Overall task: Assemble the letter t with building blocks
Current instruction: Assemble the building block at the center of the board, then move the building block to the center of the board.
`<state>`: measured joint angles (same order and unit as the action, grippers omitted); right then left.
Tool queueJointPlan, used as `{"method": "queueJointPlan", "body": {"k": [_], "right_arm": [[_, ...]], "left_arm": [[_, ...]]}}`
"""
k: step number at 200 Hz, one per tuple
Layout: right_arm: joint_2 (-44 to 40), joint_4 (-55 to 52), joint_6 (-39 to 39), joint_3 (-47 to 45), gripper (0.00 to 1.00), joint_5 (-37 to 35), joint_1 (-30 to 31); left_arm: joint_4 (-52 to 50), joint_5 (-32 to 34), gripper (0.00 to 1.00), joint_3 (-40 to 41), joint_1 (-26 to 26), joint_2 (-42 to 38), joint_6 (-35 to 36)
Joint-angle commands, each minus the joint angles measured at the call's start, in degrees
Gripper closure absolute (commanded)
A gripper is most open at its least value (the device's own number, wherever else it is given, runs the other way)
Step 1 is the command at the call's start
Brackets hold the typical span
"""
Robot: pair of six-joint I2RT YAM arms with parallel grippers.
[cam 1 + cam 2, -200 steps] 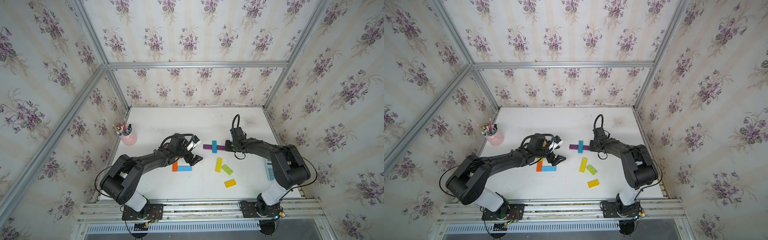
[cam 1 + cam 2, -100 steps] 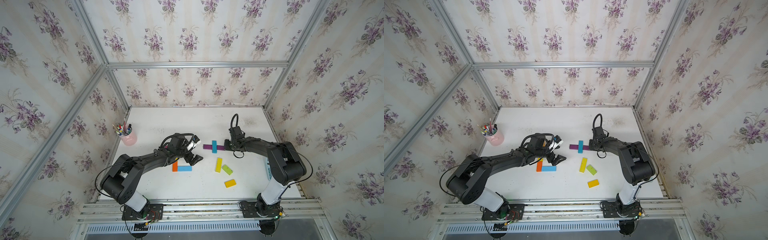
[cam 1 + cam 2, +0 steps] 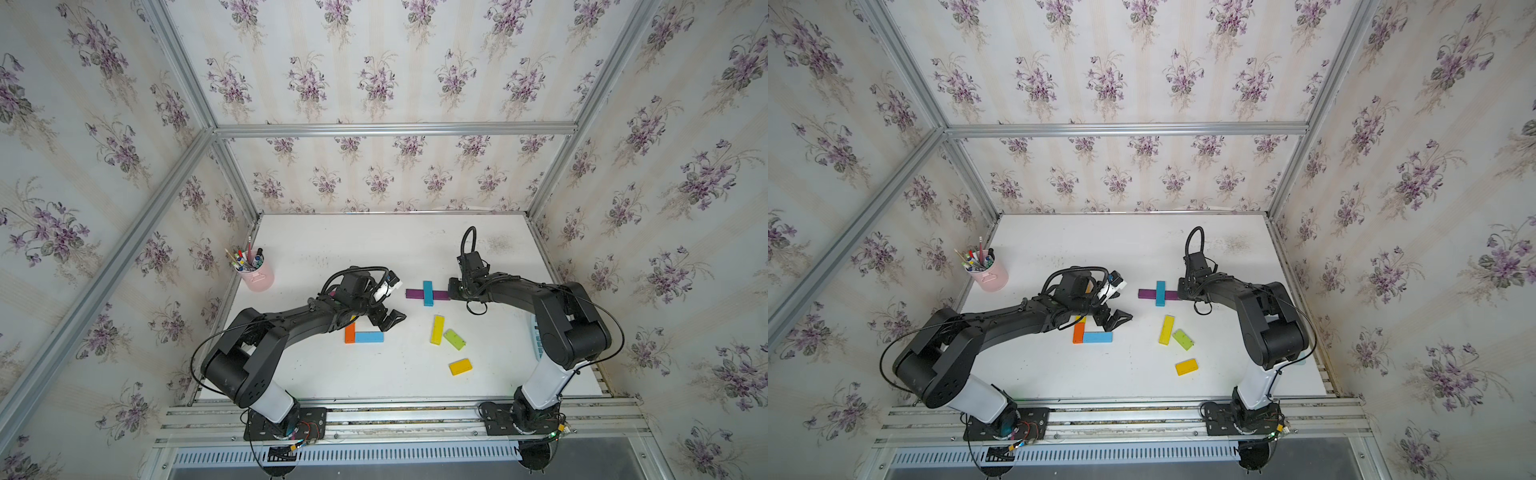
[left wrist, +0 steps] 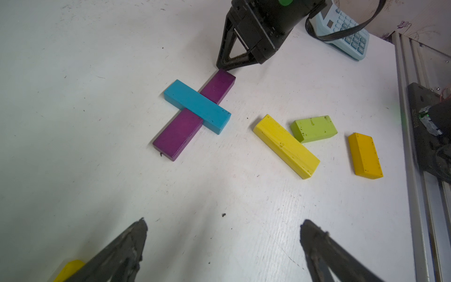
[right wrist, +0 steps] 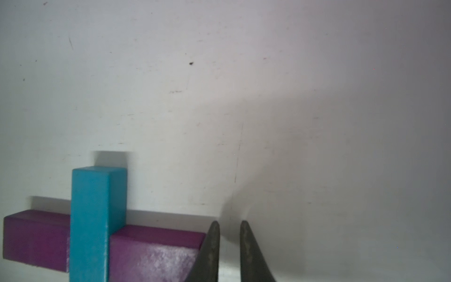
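two purple blocks lie flat on the surface (image 3: 374, 249), in line 9-to-3 in a top view, with the teal block (image 3: 427, 293) flat between them. the right tool (image 5: 229, 223) sits just off their 3 o'clock end, tips a sliver apart and empty (clearly the nearer arm). the left tool (image 4: 223, 222) gapes wide and empty, well apart at 8 o'clock, near the orange block (image 3: 350, 332) and blue block (image 3: 369, 337).
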<state>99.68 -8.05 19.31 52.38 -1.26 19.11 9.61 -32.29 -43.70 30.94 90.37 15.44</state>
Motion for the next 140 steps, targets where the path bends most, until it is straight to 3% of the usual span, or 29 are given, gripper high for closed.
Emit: {"method": "queueJointPlan", "body": {"k": [1,34,59,140], "right_arm": [[-4.2,0.9,-0.1,-2.0,0.82,-2.9,0.0],[-16.3,1.7,-2.0,-6.2,0.79,-1.7,0.4],[-23.2,-2.6,-3.9,-8.8,0.73,4.8,0.9],[-28.6,-12.2,7.4,-15.3,0.58,5.9,16.6]], "left_arm": [[0.3,-0.6,0.0,-0.6,0.0,0.2,-0.2],[-1.0,-0.5,0.0,-1.5,0.0,0.5,-0.7],[-2.1,-1.1,0.0,-2.0,0.0,0.3,-1.0],[-3.3,-1.3,0.0,-1.1,0.1,-3.6,-1.7]]}}
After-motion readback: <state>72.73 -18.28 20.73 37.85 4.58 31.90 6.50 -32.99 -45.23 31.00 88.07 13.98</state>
